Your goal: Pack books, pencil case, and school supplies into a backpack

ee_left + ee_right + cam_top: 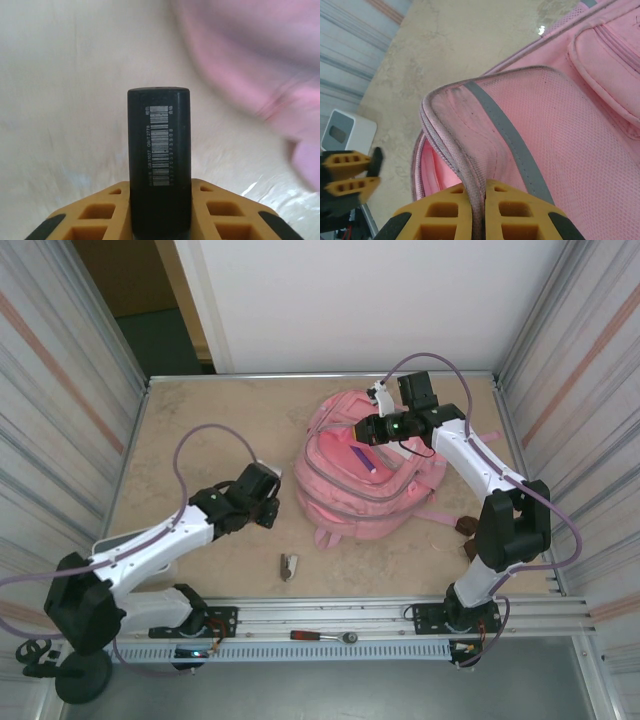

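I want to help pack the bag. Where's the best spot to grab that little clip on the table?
Probably pinch the clip across its narrow middle, coming straight down. It lies flat on the table, long side running near to far, with both thin sides free.

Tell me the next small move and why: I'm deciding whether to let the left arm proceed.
Probably lift the left gripper and swing it right toward the backpack. Its fingers clamp a black barcoded stick above the bare table, while the right gripper pinches the backpack's zipper rim, apparently holding the mouth open for it.
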`<state>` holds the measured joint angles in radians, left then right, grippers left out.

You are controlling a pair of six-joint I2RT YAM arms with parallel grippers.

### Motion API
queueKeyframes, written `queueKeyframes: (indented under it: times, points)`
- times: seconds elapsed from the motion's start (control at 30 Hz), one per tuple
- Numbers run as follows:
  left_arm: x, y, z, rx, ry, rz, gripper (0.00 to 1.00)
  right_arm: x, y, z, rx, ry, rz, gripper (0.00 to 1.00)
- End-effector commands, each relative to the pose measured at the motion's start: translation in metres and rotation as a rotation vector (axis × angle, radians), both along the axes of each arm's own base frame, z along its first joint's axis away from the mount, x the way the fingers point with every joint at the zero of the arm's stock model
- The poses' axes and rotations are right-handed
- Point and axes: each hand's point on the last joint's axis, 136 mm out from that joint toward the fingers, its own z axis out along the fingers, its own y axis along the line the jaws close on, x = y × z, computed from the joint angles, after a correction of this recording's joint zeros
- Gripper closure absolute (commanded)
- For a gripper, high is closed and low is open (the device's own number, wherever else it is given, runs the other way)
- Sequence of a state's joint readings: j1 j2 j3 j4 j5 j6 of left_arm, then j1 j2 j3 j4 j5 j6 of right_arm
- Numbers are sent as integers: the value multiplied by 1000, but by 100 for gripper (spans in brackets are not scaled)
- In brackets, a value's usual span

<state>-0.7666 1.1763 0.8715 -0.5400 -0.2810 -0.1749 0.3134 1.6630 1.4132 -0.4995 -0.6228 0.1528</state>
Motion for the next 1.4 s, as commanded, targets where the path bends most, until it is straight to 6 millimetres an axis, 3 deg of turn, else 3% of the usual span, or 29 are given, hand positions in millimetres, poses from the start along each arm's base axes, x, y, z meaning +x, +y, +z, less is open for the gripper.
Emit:
queueKeyframes:
  times: [0.0,0.13,0.27,0.43,0.6,0.77,0.97,1.17,1.37]
  points:
    - [17,-28,60,149,-286,-227,81,7,-7,6,-7,-28,-26,99]
    - [18,-81,84,379,-517,-543,80,9,-6,6,-7,-1,-13,99]
    - [27,-126,94,531,-650,-736,79,10,-4,14,-2,-8,-4,99]
    - [45,-168,91,649,-710,-870,80,7,-2,23,19,-11,13,99]
    - [58,-189,85,755,-755,-964,79,6,0,24,26,5,31,99]
    - [65,-195,75,778,-761,-1073,70,6,0,23,26,12,35,99]
    - [77,-186,72,773,-735,-1026,52,5,-1,23,25,15,34,99]
    - [63,-173,83,655,-722,-947,45,5,-3,24,19,9,26,99]
    - [20,-147,98,286,-639,-808,43,5,-6,19,6,12,13,99]
